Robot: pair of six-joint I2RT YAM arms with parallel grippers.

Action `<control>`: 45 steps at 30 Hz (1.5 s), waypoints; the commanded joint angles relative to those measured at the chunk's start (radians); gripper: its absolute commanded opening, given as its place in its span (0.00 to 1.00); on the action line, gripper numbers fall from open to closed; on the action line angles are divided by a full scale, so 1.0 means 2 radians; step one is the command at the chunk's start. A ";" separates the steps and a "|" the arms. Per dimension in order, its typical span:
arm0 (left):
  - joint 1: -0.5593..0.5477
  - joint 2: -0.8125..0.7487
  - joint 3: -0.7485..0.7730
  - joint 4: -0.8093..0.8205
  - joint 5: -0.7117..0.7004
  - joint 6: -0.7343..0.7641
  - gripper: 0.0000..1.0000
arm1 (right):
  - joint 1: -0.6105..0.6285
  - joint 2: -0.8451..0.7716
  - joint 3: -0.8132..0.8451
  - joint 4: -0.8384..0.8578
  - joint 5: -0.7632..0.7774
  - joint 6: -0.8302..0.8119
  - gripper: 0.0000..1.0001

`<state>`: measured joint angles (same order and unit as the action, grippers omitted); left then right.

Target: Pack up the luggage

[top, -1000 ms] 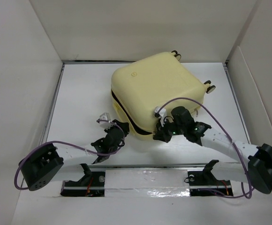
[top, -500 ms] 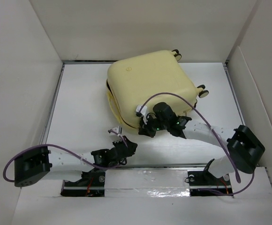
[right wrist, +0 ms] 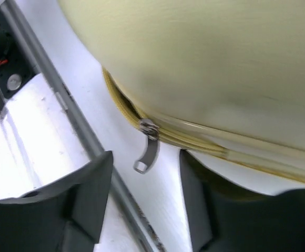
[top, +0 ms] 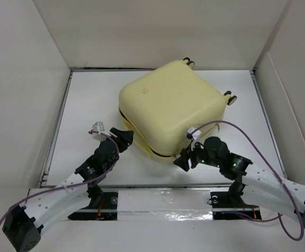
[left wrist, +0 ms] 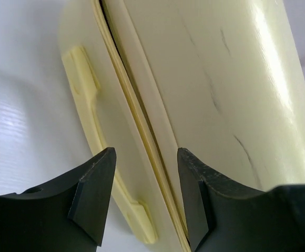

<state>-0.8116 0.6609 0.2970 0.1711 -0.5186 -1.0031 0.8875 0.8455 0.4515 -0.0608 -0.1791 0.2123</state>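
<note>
Lying on the white surface (top: 84,105) with its two shells together, the pale-yellow luggage (top: 168,107) sits toward the back centre, turned at an angle. Its caster wheels (top: 230,97) point to the far right. At its near left corner the left tool (top: 123,137) has its fingers spread, framing the seam between the shells, with the moulded side handle (left wrist: 84,79) just beyond. It grips nothing. At the near right edge the right tool (top: 182,160) is likewise spread and empty. The metal zipper pull (right wrist: 147,152) hangs just ahead of its fingers, untouched.
</note>
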 commanded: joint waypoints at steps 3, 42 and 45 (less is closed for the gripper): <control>0.085 0.019 0.019 -0.024 0.108 0.051 0.47 | -0.050 -0.057 0.020 -0.034 0.084 0.030 0.71; 0.165 0.266 -0.027 0.227 0.249 0.140 0.00 | -0.415 0.110 0.087 0.152 0.107 0.065 0.52; 0.165 0.255 -0.032 0.221 0.249 0.148 0.00 | -0.421 0.155 0.106 0.168 0.029 0.062 0.52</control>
<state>-0.4721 1.1721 0.2630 0.6189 -0.0338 -0.7727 0.0303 1.0931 0.6025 0.1272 0.1043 0.3309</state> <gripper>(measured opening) 0.272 0.515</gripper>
